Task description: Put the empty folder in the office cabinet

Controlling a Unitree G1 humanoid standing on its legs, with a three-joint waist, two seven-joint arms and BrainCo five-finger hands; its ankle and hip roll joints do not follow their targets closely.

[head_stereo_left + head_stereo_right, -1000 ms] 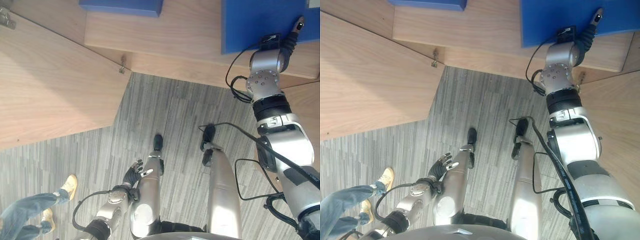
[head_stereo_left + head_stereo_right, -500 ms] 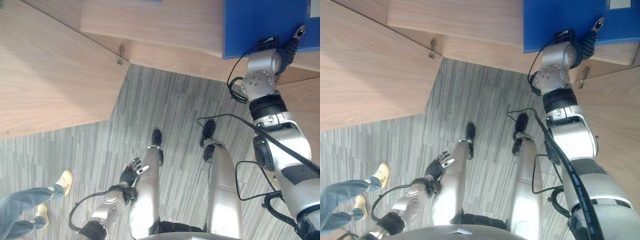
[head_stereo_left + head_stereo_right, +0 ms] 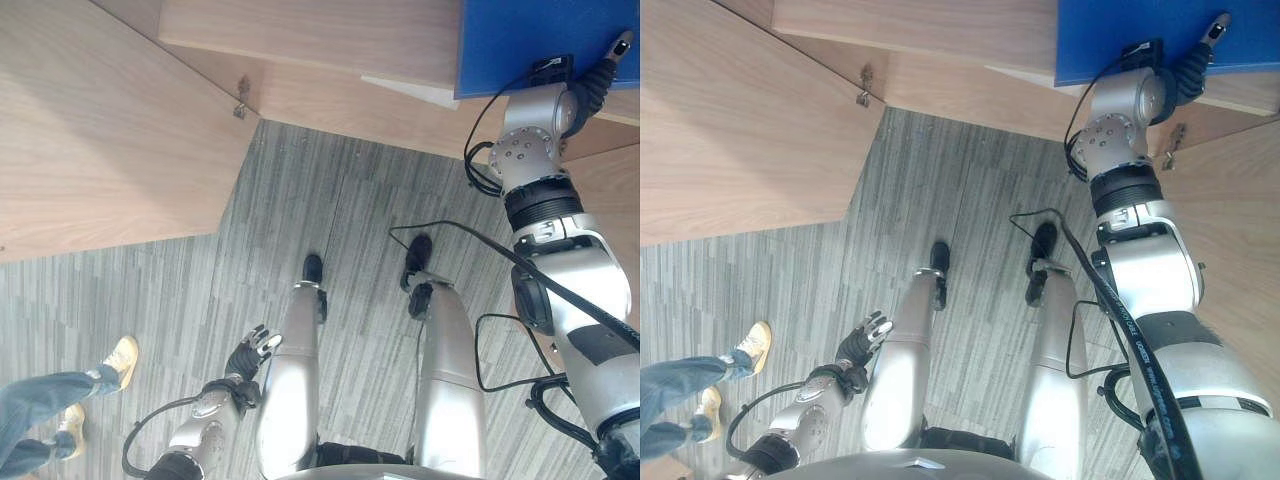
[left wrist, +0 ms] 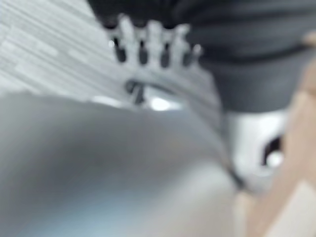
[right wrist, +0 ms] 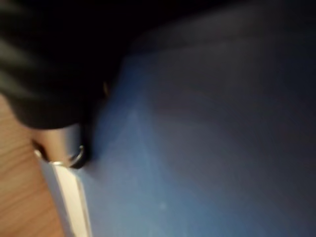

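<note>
Two arms are seen from above. The right arm is stretched forward and up from the lower right, its wrist bent so that the right hand (image 3: pixel 600 75) is gripping the blue folder (image 3: pixel 530 40) by its near edge. One dark-tipped finger is extended flat across the folder's cover, pointing away from the robot; the other fingers are hidden behind the dark wrist cover, and the hand is closed on the folder. In the right wrist view the dark cover is pressed close against the blue face of the folder (image 5: pixel 207 138), with a pale edge of the folder and light wood beside it.

The folder is held by the right hand at the wooden shelf (image 3: pixel 320 35) of the cabinet, at the shelf's right end, with its near edge close to the shelf's front lip. An open cabinet door (image 3: pixel 100 130) is swung out to the left, a small metal fitting at its inner corner.

The left arm is hung low beside the body, and the left hand (image 3: pixel 251 352) is held over the grey striped floor (image 3: pixel 340 210), fingers loosely spread and holding nothing. A person's leg (image 3: pixel 40 405) in jeans and a yellow shoe is seen at the lower left.
</note>
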